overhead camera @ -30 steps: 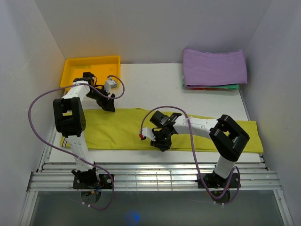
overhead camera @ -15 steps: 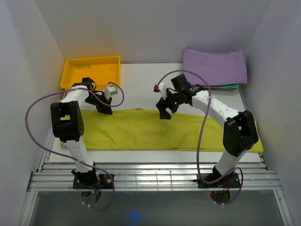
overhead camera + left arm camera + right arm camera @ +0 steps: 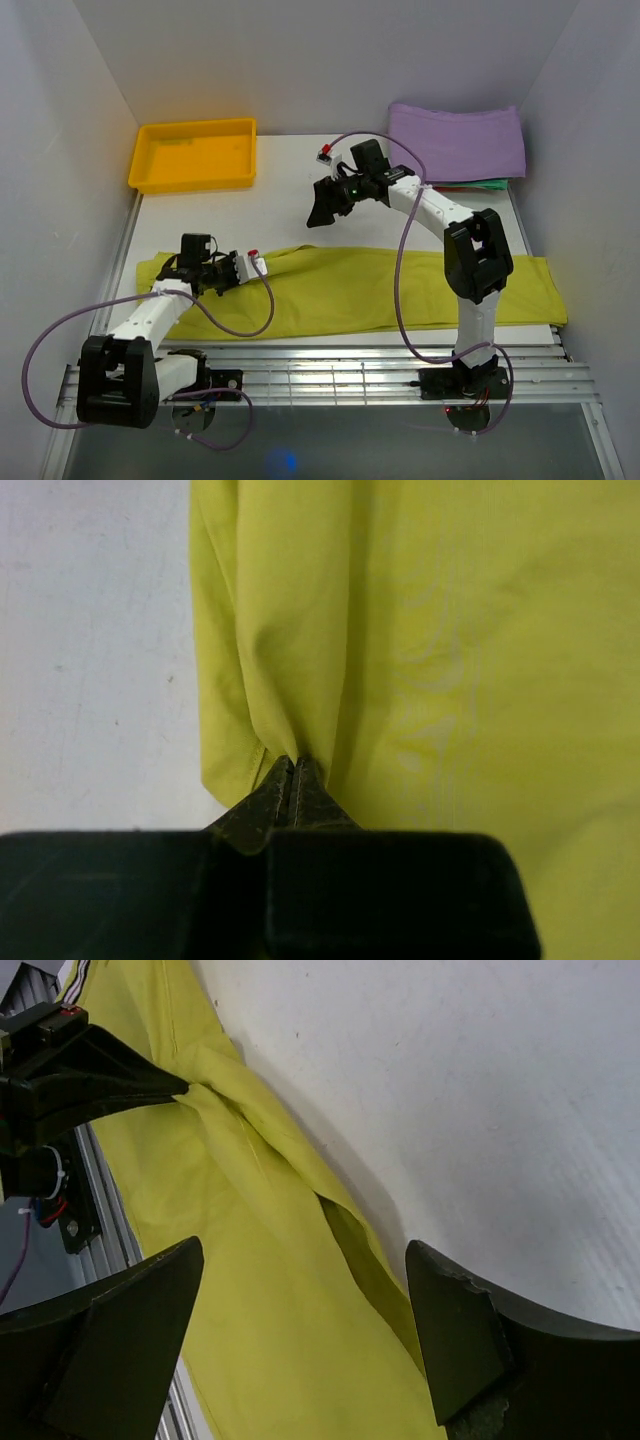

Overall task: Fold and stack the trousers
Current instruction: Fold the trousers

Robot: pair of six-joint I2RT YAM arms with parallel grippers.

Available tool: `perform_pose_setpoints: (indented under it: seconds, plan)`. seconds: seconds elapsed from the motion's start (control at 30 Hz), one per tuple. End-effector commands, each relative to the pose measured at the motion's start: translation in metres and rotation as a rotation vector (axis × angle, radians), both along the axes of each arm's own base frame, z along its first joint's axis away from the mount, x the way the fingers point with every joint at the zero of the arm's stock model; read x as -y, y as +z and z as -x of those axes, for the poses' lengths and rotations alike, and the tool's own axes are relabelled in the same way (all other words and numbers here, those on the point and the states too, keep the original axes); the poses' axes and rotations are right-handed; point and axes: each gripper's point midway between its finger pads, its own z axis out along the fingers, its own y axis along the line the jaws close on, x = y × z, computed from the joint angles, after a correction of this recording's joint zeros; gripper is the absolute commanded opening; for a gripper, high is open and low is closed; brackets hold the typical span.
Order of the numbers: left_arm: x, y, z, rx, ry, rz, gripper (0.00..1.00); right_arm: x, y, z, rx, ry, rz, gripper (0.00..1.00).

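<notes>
We saw the trousers (image 3: 400, 290) stretched out long across the near part of the white table (image 3: 290, 200), running left to right with their far edge doubled over in a loose fold. At the left end the left gripper (image 3: 260, 264) was down on that far edge, and the wrist view gave it to us plainly: the jaws were clenched tight on a ridge of yellow-green cloth, with pleats gathering into the tips. Further out, the right gripper (image 3: 318, 210) hung above bare table beyond the trousers, its jaws spread wide and nothing between them. Its own camera looked past them to the folded edge. At the back, we had the yellow tray (image 3: 140, 170) on the left and the purple cloth (image 3: 455, 140) folded on the right.
</notes>
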Motion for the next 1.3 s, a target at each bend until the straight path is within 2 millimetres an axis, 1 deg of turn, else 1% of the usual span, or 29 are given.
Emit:
perform_pose_setpoints:
  seconds: [0.0,0.03,0.07,0.1,0.13,0.17,0.2,0.23,0.27,0.3,0.33,0.4,0.43,0.5,0.57,0.67,0.87,0.97,1.0,1.07,1.1,1.13,1.17,1.2,1.23,1.27]
  plan:
    - [-0.014,-0.006,-0.012,0.189,0.012,-0.101,0.0,-0.021,0.003,0.021,-0.111,0.045,-0.087,0.87]
    - [-0.016,-0.009,-0.01,0.21,0.008,-0.12,0.0,-0.025,-0.009,0.031,-0.158,0.053,-0.079,0.87]
    - [-0.018,-0.012,-0.01,0.227,0.001,-0.138,0.0,-0.029,-0.012,0.035,-0.174,0.063,-0.084,0.86]
    - [-0.021,-0.025,-0.002,0.212,-0.003,-0.154,0.0,-0.031,-0.016,0.04,-0.191,0.071,-0.086,0.86]
    - [-0.024,-0.026,-0.003,0.232,0.005,-0.17,0.0,-0.036,-0.02,0.049,-0.212,0.083,-0.085,0.86]
    - [-0.025,-0.021,-0.007,0.283,0.005,-0.175,0.0,-0.037,-0.026,0.055,-0.242,0.082,-0.085,0.86]
    - [-0.026,-0.031,0.0,0.282,-0.003,-0.187,0.0,-0.041,-0.029,0.063,-0.252,0.092,-0.083,0.87]
    - [-0.027,-0.032,0.001,0.306,-0.005,-0.194,0.0,-0.042,-0.032,0.067,-0.261,0.093,-0.081,0.87]
    - [-0.027,-0.028,-0.003,0.359,-0.011,-0.2,0.0,-0.043,-0.033,0.071,-0.28,0.091,-0.082,0.87]
    - [-0.028,-0.033,0.002,0.381,-0.018,-0.21,0.0,-0.046,-0.037,0.077,-0.286,0.101,-0.083,0.87]
    - [-0.028,-0.034,0.002,0.4,-0.028,-0.22,0.0,-0.048,-0.039,0.081,-0.294,0.106,-0.079,0.87]
    - [-0.029,-0.031,0.001,0.451,-0.031,-0.233,0.0,-0.052,-0.05,0.09,-0.326,0.118,-0.061,0.87]
    - [-0.029,-0.035,0.004,0.448,-0.037,-0.237,0.0,-0.054,-0.053,0.092,-0.33,0.118,-0.054,0.87]
    - [-0.029,-0.034,0.004,0.461,-0.041,-0.236,0.0,-0.057,-0.062,0.092,-0.326,0.104,-0.035,0.88]
    - [-0.028,-0.033,0.004,0.466,-0.043,-0.232,0.0,-0.059,-0.072,0.082,-0.292,0.056,-0.018,0.88]
    - [-0.026,-0.03,0.004,0.485,-0.053,-0.224,0.0,-0.063,-0.082,0.069,-0.295,0.001,-0.002,0.89]
    - [-0.021,-0.028,0.007,0.515,-0.088,-0.22,0.0,-0.069,-0.09,0.054,-0.263,-0.074,0.014,0.91]
    - [-0.02,-0.028,0.008,0.532,-0.104,-0.224,0.0,-0.074,-0.098,0.059,-0.278,-0.068,0.031,0.92]
    - [-0.02,-0.029,0.01,0.533,-0.108,-0.226,0.0,-0.077,-0.1,0.063,-0.282,-0.06,0.035,0.93]
    - [-0.019,-0.03,0.011,0.54,-0.121,-0.227,0.0,-0.077,-0.105,0.063,-0.269,-0.083,0.053,0.94]
    - [-0.019,-0.032,0.013,0.541,-0.127,-0.229,0.0,-0.078,-0.108,0.066,-0.272,-0.088,0.052,0.97]
    - [-0.018,-0.032,0.014,0.543,-0.135,-0.231,0.0,-0.081,-0.104,0.063,-0.252,-0.089,0.03,0.98]
    - [-0.017,-0.033,0.015,0.55,-0.147,-0.233,0.0,-0.083,-0.104,0.065,-0.259,-0.083,0.021,0.98]
    - [-0.017,-0.034,0.016,0.55,-0.153,-0.235,0.0,-0.087,-0.102,0.068,-0.272,-0.073,0.007,0.98]
    - [-0.017,-0.035,0.017,0.552,-0.159,-0.236,0.0,-0.09,-0.107,0.072,-0.294,-0.065,0.009,0.98]
    - [-0.016,-0.035,0.017,0.557,-0.166,-0.234,0.0,-0.094,-0.105,0.077,-0.314,-0.044,-0.005,0.98]
